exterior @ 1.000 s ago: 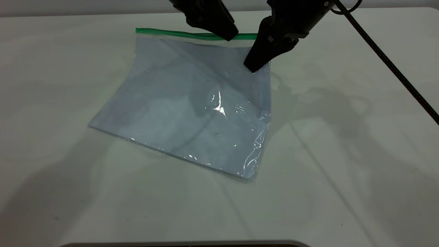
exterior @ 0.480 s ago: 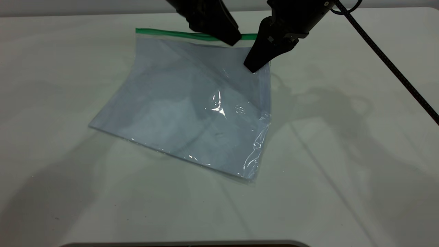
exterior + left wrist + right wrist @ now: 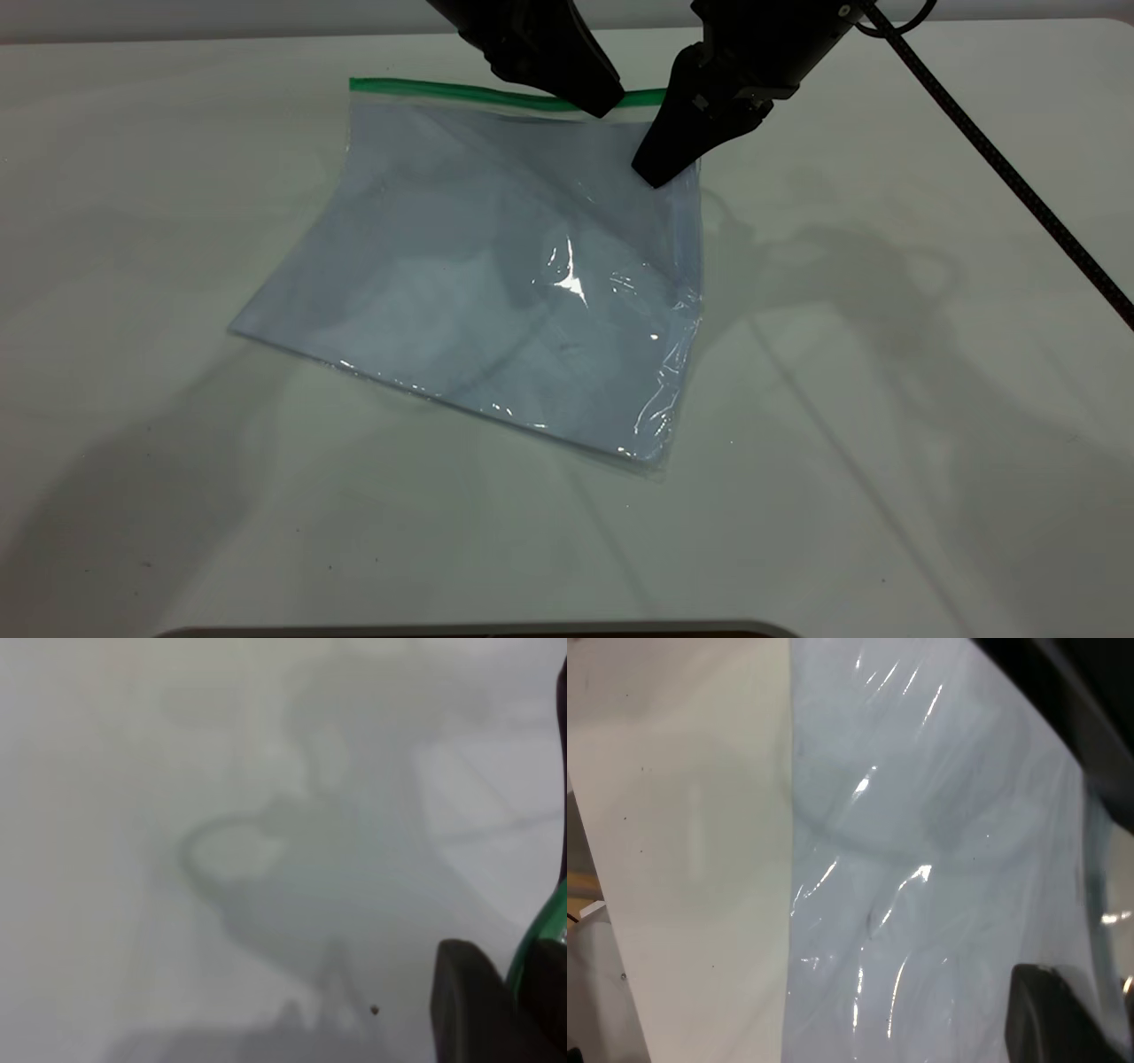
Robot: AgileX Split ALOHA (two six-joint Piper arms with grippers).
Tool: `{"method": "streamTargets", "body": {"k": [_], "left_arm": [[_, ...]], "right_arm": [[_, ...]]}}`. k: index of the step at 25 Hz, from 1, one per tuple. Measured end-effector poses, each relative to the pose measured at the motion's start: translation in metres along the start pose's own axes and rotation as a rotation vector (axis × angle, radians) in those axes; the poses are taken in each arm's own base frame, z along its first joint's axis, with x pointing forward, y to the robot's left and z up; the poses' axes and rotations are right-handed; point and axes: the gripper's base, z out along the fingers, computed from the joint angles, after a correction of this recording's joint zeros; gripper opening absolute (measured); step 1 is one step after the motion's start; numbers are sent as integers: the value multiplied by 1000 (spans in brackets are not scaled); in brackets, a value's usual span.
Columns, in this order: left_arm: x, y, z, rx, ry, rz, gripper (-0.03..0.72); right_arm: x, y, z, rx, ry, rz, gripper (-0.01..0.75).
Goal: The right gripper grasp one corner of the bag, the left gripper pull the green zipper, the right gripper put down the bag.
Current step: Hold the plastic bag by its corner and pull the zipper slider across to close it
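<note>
The bag [image 3: 496,266] is a clear pouch with a pale bluish sheet inside; its near edge rests on the table and its far edge is raised. The green zipper [image 3: 443,90] runs along that far edge. My right gripper [image 3: 657,174], trailing a braided cable, is shut on the corner of the bag [image 3: 680,168] at the right end of the strip. My left gripper [image 3: 604,106] is closing on the green zipper just left of it. In the left wrist view the green strip [image 3: 542,935] passes between my fingers [image 3: 469,1010]. The right wrist view shows the bag [image 3: 921,868].
The white table [image 3: 886,399] lies open all around the bag. The braided cable [image 3: 1001,159] slants across the far right. The table's front edge [image 3: 478,627] is at the bottom.
My left gripper has shifted slightly lower at the green zipper. The bag's far edge has moved a little. The right gripper has stayed in place.
</note>
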Motion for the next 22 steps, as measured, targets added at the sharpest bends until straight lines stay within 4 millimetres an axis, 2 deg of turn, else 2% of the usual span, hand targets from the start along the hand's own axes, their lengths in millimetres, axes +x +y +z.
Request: {"method": "streamTargets", "body": {"k": [4, 22], "left_arm": [[0, 1, 0, -9, 3, 4, 65], [-1, 11, 1, -137, 18, 23, 61]], "right_arm": [[1, -3, -2, 11, -6, 6, 38], [17, -36, -29, 64, -101, 50, 33]]}}
